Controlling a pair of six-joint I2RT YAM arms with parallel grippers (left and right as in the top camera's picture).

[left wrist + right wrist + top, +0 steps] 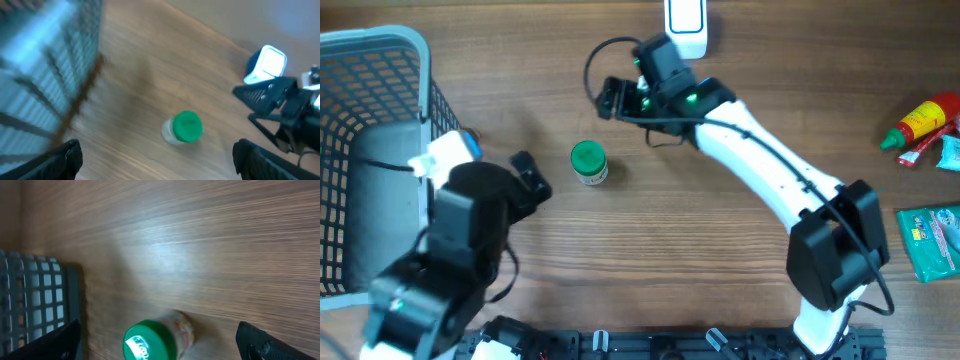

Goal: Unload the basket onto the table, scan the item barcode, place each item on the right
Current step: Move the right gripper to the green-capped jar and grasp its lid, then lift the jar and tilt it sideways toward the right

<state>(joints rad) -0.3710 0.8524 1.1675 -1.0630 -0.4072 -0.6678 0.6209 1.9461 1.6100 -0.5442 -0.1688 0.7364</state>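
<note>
Overhead layout: a green-lidded jar (588,162) is standing upright on the wooden table (650,260), near its centre, and is touching neither arm.
Left gripper (532,178): it is hovering well above the jar's height, at the jar's 9 o'clock, with its jaws spread wide and gripping nothing. In the left wrist view its dark fingers (62,160) are showing at the two lower corners, with the jar lying between and beyond them.
Right gripper (606,100): it is hanging near the jar at the jar's 12 o'clock, jaws also wide apart and empty. In the right wrist view the green lid is showing low between the fingers (270,342), clear of both.
Scanner (685,25): white and blue, it is sitting at the table's 12 o'clock edge, near the right gripper.
Basket (380,40): grey mesh, it is occupying the 9 o'clock side beside the left arm.
Sauce bottle (925,118): red with a green cap, it is lying at the 3 o'clock edge, with a green packet (930,240) at its 6 o'clock.
</note>
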